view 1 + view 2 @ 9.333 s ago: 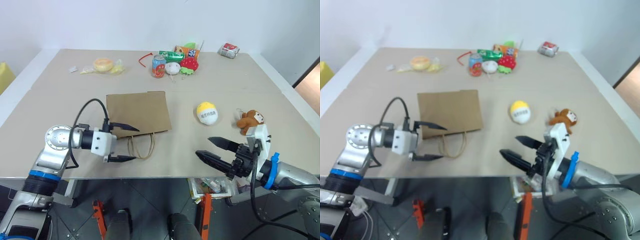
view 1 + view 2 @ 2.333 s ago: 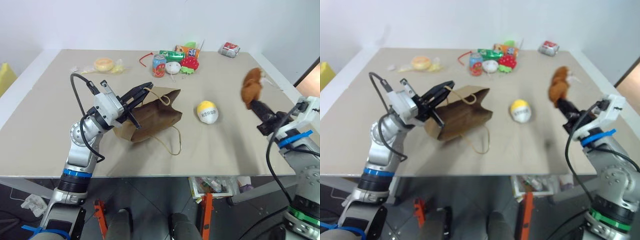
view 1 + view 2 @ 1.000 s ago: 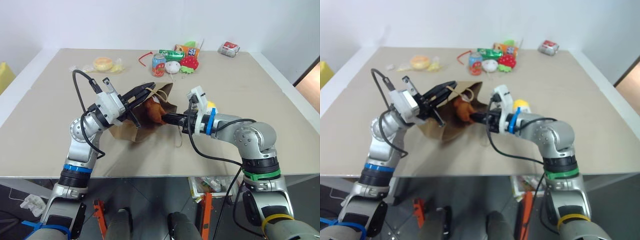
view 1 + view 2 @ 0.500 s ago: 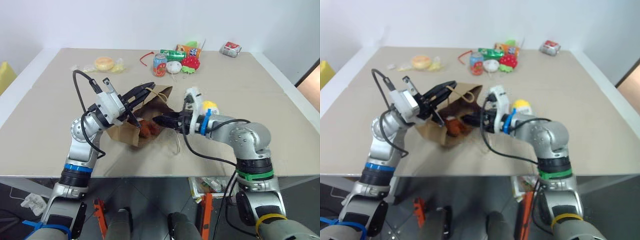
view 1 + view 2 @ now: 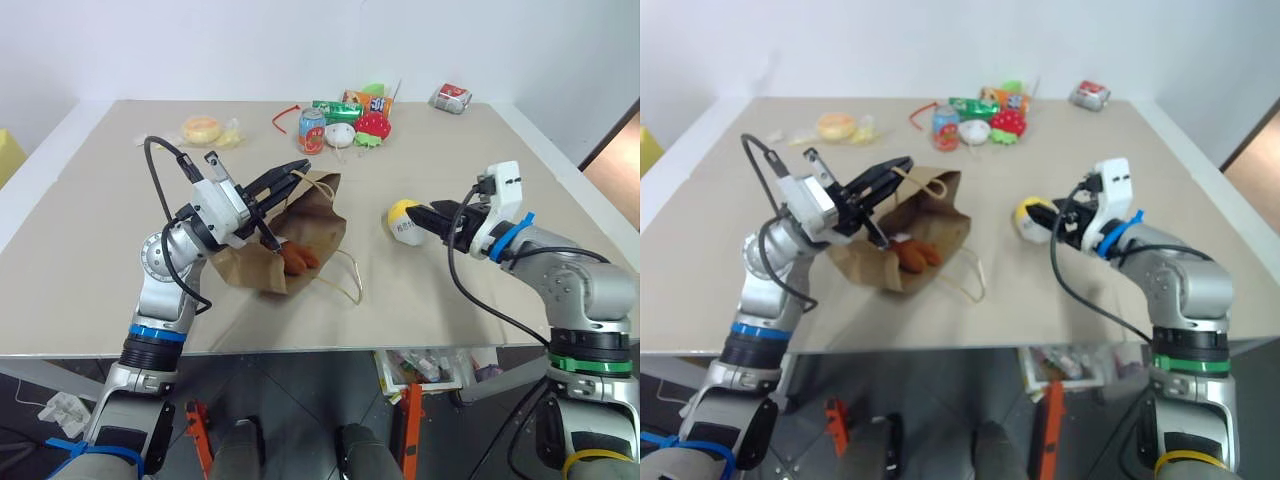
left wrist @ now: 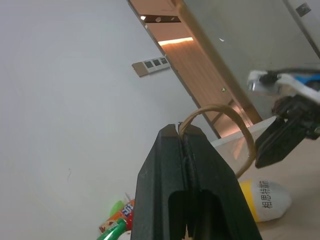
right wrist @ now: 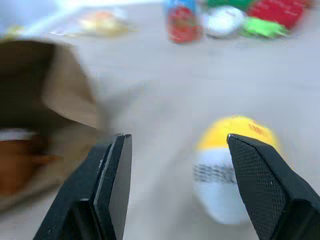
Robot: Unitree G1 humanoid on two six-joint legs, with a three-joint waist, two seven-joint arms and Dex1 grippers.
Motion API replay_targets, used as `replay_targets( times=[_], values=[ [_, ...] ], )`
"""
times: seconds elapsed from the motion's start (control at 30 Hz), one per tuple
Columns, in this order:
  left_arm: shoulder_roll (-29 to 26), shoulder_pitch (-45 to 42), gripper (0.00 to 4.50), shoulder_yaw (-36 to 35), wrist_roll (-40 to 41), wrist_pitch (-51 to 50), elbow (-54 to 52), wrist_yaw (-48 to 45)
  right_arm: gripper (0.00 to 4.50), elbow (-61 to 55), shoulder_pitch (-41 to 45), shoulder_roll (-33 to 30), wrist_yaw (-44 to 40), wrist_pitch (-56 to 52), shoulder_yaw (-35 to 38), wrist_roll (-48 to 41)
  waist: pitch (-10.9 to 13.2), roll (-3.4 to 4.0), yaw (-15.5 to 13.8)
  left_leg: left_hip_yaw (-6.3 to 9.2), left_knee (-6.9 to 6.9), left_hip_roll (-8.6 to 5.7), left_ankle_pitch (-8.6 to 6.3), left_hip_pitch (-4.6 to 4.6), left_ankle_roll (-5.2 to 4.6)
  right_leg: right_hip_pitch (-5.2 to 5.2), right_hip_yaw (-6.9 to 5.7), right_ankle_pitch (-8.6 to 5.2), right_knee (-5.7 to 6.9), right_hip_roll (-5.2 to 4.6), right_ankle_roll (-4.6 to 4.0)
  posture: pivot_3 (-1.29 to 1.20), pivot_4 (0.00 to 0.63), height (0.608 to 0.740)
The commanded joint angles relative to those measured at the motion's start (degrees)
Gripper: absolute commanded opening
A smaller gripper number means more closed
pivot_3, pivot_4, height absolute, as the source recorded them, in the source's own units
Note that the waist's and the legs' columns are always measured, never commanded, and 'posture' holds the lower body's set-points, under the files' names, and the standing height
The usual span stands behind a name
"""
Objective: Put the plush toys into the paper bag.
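- The left claw (image 5: 288,176) is pinched tight on one cord handle (image 6: 220,112) of the paper bag (image 5: 300,235), lifting the bag's mouth open over the middle of the desk (image 5: 100,200).
- The bag's other handle (image 5: 347,285) trails on the desk toward the front edge.
- The brown monkey toy (image 5: 297,257) lies inside the bag's open mouth.
- The right claw (image 7: 175,165) stands wide and empty, its fingers (image 7: 112,175) pointing at the egg toy (image 5: 404,221), not touching it.
- The white egg toy with the yellow top lies on the desk between the bag and the right edge.
- A can (image 5: 313,131), a white ball (image 5: 341,136) and a strawberry toy (image 5: 372,124) cluster near the far edge.
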State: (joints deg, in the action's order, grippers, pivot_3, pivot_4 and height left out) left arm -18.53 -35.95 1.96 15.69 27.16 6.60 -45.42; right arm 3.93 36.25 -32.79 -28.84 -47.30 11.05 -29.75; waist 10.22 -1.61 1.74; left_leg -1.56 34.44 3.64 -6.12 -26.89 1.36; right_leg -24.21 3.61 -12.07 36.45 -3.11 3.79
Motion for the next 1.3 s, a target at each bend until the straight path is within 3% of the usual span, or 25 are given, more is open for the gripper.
replay_targets(
  times=[0.03, 0.23, 0.43, 0.6, 0.67, 0.8, 0.93, 1.13, 1.3],
  values=[
    [-0.19, -0.63, 0.0, -0.68, 0.2, 0.45, -1.65, 0.61, 3.31, 6.41, 3.6, 1.91, 4.74, 5.3, -0.7, 5.34, 0.0, 0.0, -0.04, 0.0, 0.01, 0.0, 0.01, 0.0, -0.01, 0.0, 0.01, 0.0, 0.0, 0.0, 0.01, 0.0, 0.15, 0.74],
    [-0.54, -0.58, 0.0, -0.82, 0.1, 0.11, -2.13, 0.74, 3.31, 14.78, 5.96, 4.32, 8.63, 11.42, -2.88, 11.88, 0.01, 0.01, -0.35, -0.02, -0.01, -0.01, 0.02, -0.05, -0.03, 0.0, 0.03, -0.1, 0.0, 0.0, 0.1, 0.0, 0.15, 0.74],
    [-0.96, -0.64, 0.0, -1.04, 0.19, -0.2, -2.47, 0.76, 3.31, 16.04, 5.28, 5.34, 8.37, 13.55, -4.93, 15.07, 0.01, 0.01, -0.38, -0.01, -0.05, -0.03, 0.03, -0.09, -0.03, 0.0, 0.08, -0.23, 0.0, 0.03, 0.27, 0.0, 0.15, 0.74],
    [-1.15, -0.73, 0.0, -1.15, 0.25, -0.29, -2.35, 0.77, 1.82, 13.82, 3.69, 6.29, 7.19, 13.18, -5.09, 14.82, 0.01, 0.01, -0.38, -0.01, -0.04, -0.03, 0.03, -0.09, -0.03, 0.01, 0.09, -0.22, 0.0, 0.04, 0.24, 0.0, 0.15, 0.74],
    [-1.15, -0.87, 0.0, -1.15, 0.28, -0.26, -2.16, 0.76, 0.98, 13.41, 3.54, 6.33, 6.8, 12.89, -4.85, 14.66, 0.0, 0.01, -0.38, -0.01, -0.02, -0.03, 0.03, -0.09, -0.03, 0.02, 0.1, -0.19, 0.0, 0.04, 0.22, 0.0, 0.15, 0.74],
    [-1.06, -1.17, 0.0, -1.14, 0.35, -0.17, -1.79, 0.68, 0.06, 11.82, 3.15, 6.06, 6.33, 11.91, -4.22, 14.22, 0.0, 0.02, -0.38, -0.01, -0.02, -0.03, 0.03, -0.08, -0.03, 0.02, 0.1, -0.16, 0.0, 0.04, 0.19, 0.0, 0.15, 0.74],
    [-0.95, -1.27, 0.0, -1.01, 0.47, -0.24, -1.72, 0.54, 0.06, 6.45, 3.25, 5.88, 4.21, 8.58, 0.0, 8.64, 0.01, 0.02, -0.39, -0.02, -0.02, -0.03, 0.03, -0.08, -0.03, 0.01, 0.1, -0.17, 0.0, 0.04, 0.2, 0.0, 0.15, 0.74],
    [-0.85, -1.31, 0.0, -0.83, 0.52, -0.24, -1.63, 0.31, 0.06, -13.61, -3.29, -0.18, -11.87, 1.51, 2.17, -6.34, 0.02, 0.03, -0.44, -0.01, -0.06, -0.03, 0.03, -0.11, -0.04, 0.0, 0.11, -0.23, 0.0, 0.04, 0.29, 0.0, 0.15, 0.74],
    [-0.75, -1.63, 0.0, -0.87, 0.51, -0.18, -1.17, 0.08, 0.06, -20.41, -3.77, -1.16, -13.69, -3.18, 1.09, -12.59, 0.01, 0.03, -0.48, 0.02, -0.06, -0.03, 0.02, -0.13, -0.02, 0.04, 0.1, -0.33, 0.01, 0.04, 0.25, 0.0, 0.15, 0.74]
  ],
)
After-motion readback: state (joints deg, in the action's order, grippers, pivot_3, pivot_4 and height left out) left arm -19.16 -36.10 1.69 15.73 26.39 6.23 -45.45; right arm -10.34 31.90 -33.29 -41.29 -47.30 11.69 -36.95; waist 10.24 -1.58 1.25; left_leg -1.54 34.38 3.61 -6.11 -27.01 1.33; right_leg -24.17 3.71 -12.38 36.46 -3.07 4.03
